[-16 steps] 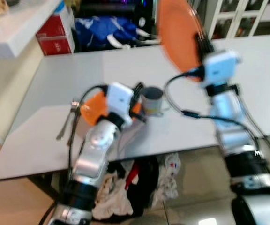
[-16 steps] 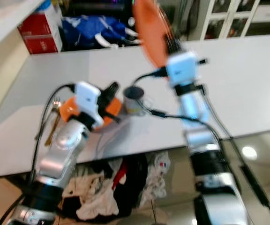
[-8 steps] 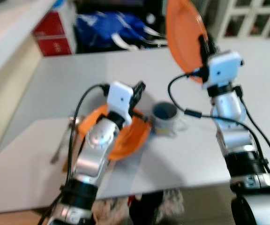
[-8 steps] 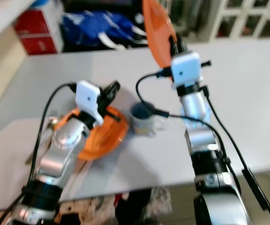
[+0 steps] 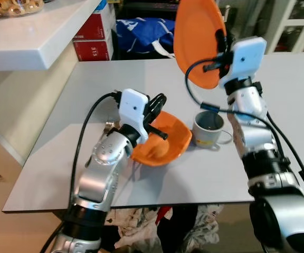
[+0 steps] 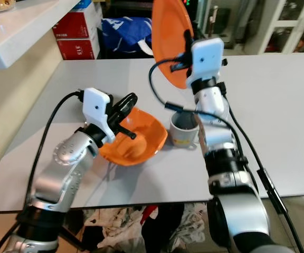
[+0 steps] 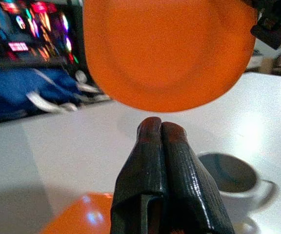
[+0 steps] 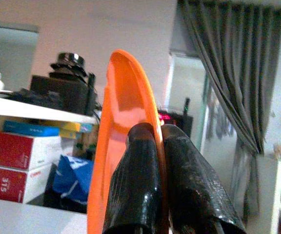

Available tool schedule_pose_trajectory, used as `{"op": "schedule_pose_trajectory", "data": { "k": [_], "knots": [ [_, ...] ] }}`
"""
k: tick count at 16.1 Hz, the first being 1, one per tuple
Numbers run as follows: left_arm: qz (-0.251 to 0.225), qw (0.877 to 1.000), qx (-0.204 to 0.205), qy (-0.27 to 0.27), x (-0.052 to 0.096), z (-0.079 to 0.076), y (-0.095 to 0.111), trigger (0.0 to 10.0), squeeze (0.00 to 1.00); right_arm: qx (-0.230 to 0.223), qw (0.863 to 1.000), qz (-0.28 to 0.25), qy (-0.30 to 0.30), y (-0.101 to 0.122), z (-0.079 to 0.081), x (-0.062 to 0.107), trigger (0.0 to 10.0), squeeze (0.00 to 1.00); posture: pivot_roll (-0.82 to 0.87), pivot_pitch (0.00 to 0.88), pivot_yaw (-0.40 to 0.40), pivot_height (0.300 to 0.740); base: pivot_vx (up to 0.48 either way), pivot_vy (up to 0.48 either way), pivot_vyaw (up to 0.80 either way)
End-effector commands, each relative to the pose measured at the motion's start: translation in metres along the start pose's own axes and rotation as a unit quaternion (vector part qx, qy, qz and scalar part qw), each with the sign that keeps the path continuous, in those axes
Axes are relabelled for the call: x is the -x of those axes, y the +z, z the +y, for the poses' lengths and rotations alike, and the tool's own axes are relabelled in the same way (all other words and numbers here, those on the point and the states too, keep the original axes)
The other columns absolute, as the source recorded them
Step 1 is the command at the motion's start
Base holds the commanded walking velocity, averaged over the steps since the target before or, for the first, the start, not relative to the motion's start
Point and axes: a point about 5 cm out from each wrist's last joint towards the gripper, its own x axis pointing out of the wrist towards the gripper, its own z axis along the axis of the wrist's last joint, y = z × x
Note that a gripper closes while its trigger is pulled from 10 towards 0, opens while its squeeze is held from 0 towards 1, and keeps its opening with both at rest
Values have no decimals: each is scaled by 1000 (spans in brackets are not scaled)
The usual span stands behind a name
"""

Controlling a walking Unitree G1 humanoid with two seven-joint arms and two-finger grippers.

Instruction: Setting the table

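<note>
The left gripper [image 5: 160,105] is empty near an orange bowl [image 5: 162,141], fingers [image 7: 162,170] pressed together. The bowl sits flat on the grey worktop [image 5: 62,105], its hollow facing up; nothing can be seen inside it. Just to its right a grey mug [image 5: 209,129] stands upright on the worktop, handle pointing right; its inside is dark, and I cannot tell what it holds, if anything. The right gripper [image 5: 219,45] is raised above the far side of the mug, its fingers [image 8: 135,195] clamped on the edge of an orange plate [image 5: 197,39] held nearly on edge. Beyond the worktop's far left stand red boxes [image 5: 94,39] and a blue bag [image 5: 141,34].
</note>
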Motion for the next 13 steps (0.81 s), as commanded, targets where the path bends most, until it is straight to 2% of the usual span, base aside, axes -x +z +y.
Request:
{"op": "schedule_pose_trajectory", "data": {
  "k": [1,3,5,6,8,9,11,13],
  "knots": [
    [8,1000,16,-10,0,1,14,10000,0,-31,999,7,-25,3,-9,-10,0,0,-59,0,59,736,0,0,0],
    [40,998,45,-20,1,4,32,10000,0,-71,995,58,-46,-10,-19,-16,0,0,-31,0,55,736,0,0,0],
    [56,997,42,-24,1,5,41,10000,0,-91,990,83,-66,-17,-28,-18,0,0,-18,0,52,736,0,0,0],
    [54,996,64,-28,-1,4,51,10000,0,-105,985,99,-90,-21,-38,-18,0,0,-4,0,53,736,0,0,0],
    [57,996,64,-23,-2,1,61,10000,0,-123,978,113,-127,-24,-56,-16,0,0,7,0,54,736,0,0,0],
    [50,994,92,-27,-1,-5,66,10000,0,-139,968,122,-167,-28,-73,-11,0,0,12,0,56,736,0,0,0],
    [41,993,109,-35,1,-11,69,10000,0,-146,959,128,-206,-33,-92,-2,0,0,11,0,59,736,0,0,0],
    [38,993,107,-41,3,-12,72,10000,0,-165,945,130,-250,-36,-109,7,0,0,8,0,64,736,0,0,0]
  ]
}}
